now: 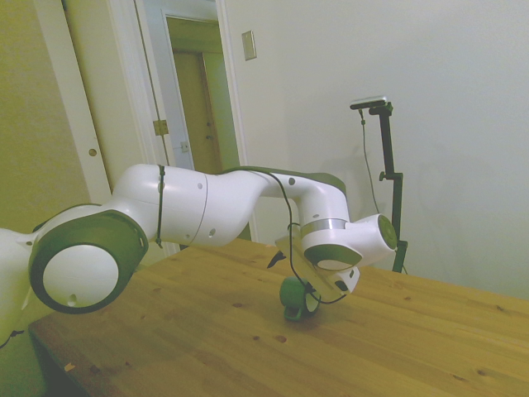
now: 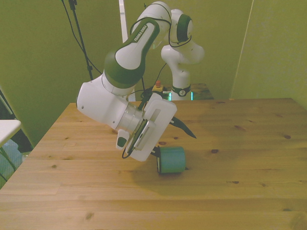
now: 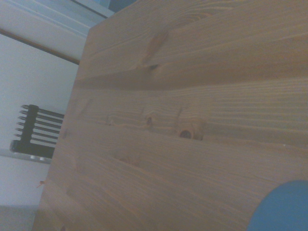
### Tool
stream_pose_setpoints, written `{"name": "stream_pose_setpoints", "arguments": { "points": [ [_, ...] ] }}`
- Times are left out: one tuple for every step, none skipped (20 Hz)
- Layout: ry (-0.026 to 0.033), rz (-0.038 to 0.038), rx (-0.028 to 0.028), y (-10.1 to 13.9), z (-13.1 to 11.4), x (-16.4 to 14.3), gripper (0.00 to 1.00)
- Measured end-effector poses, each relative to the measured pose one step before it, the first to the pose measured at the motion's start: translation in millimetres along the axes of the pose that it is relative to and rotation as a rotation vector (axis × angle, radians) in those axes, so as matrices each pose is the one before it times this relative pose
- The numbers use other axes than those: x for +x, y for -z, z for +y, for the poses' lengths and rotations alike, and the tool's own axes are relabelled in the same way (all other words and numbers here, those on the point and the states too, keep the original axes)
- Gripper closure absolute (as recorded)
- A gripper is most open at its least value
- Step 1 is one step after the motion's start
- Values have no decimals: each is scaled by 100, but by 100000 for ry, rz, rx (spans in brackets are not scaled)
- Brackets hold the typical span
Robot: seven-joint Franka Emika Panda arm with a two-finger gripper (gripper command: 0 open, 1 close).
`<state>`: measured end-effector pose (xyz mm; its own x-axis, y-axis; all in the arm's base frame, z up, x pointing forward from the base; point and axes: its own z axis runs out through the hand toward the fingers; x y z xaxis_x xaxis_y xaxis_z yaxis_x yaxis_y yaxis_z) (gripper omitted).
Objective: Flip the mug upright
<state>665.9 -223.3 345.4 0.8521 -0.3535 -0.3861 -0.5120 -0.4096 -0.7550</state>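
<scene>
The teal-green mug (image 2: 172, 160) lies on its side on the wooden table (image 2: 240, 143), with its dark rim toward the front view's left. My gripper (image 2: 173, 145) is tilted down over it and stands open. One dark finger (image 2: 186, 129) is in the air above the mug, and the other sits by the rim. In the side view the mug (image 1: 294, 293) shows as a green round shape just under the hand. The mug's handle shows at its underside in the side view. A blurred teal patch of the mug (image 3: 281, 208) fills a corner of the wrist view.
Bare wooden tabletop (image 1: 207, 331) spreads around the mug on all sides. A white surface (image 2: 7, 127) stands off the table at the front view's left. A dark slatted object (image 3: 36, 132) lies beyond the table edge in the wrist view.
</scene>
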Motion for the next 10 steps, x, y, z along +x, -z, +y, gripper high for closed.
{"name": "stream_pose_setpoints", "arguments": {
  "points": [
    [-167,-239,202,-103,108,83,100],
    [-177,-317,237,-143,125,118,100],
    [-107,-279,83,-175,112,149,100],
    [-26,-312,63,-194,86,165,100],
    [27,-295,81,-158,54,143,100],
    [97,-134,77,-121,15,147,100],
    [116,-63,60,-75,-11,106,100],
    [128,-51,6,-49,-34,61,100],
    [168,-98,-20,-52,-65,43,100],
    [226,-172,-26,-57,-103,35,100]
  ]
}}
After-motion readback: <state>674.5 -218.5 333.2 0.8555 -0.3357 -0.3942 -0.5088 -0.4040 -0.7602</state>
